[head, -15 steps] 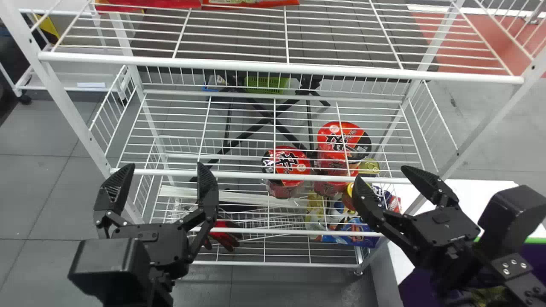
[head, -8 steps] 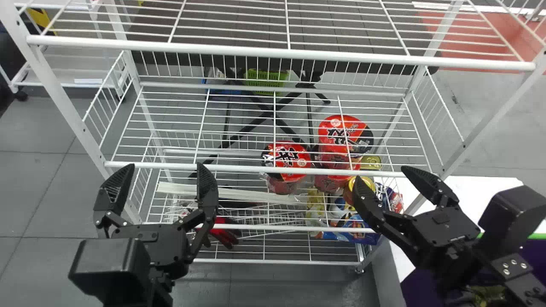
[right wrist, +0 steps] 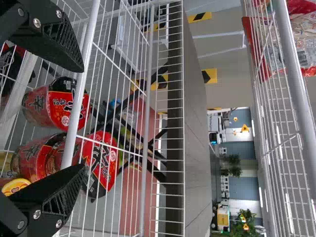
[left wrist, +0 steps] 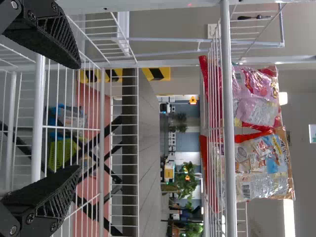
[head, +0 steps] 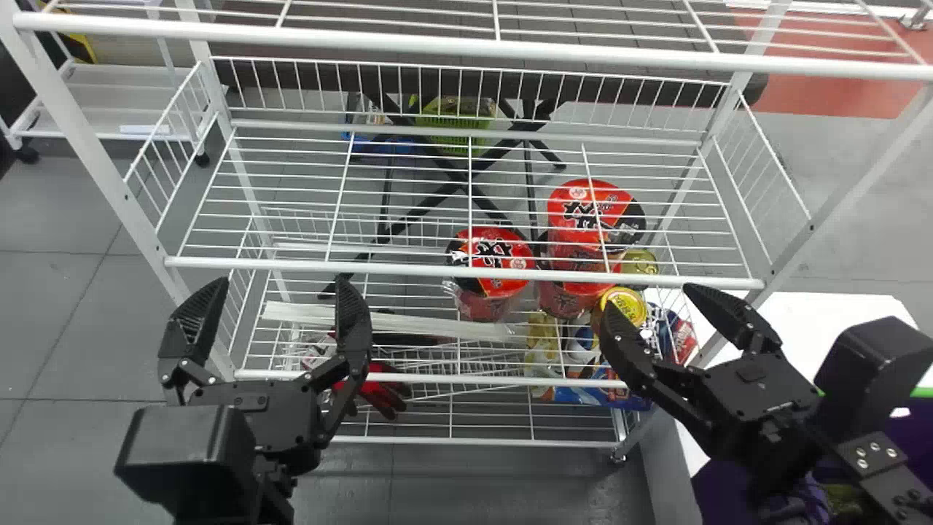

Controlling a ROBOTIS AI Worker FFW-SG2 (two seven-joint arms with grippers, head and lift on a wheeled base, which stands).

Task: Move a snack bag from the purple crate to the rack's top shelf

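1. Evidently, the transfer appears not to have begun. Left gripper (head: 273,302), lower left of the head view: jaws spread, nothing between them. Right gripper (head: 649,302), lower right: likewise spread and holding nothing.
2. Purple crate (head: 718,492), lower right corner, partly behind the right arm; the yellow-green wrapping (head: 845,499) inside is probably the snack bag sought. Left to do, in my judgement: grasp, lift, carry, and release on the top shelf (head: 466,49).
3. Comparison of views. Head: the crate and the top shelf's front rail. Left wrist: a pink bag (left wrist: 259,96) and a pale bag (left wrist: 261,165) resting on that shelf. Right wrist: the printed sides of the red cups (right wrist: 37,106).
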